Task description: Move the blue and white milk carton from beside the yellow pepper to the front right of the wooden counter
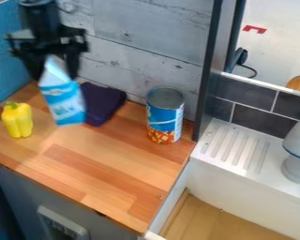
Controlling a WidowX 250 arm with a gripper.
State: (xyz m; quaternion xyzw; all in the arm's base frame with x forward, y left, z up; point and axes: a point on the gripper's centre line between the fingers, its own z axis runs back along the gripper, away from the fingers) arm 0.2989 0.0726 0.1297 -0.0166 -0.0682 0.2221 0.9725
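Here, a black claw (53,68) grasps the peaked top of a blue-and-white carton (63,100), which hangs nearly upright beneath it, left of the can (165,116).

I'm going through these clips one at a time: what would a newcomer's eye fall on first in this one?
Probably the blue-and-white carton held at its peaked top by the black tool, left of centre. Next, the bright yellow pepper, standing on the wooden counter at the picture's left. Then the open-topped can with its blue and orange label, near the wall, to the right of the dark cloth.
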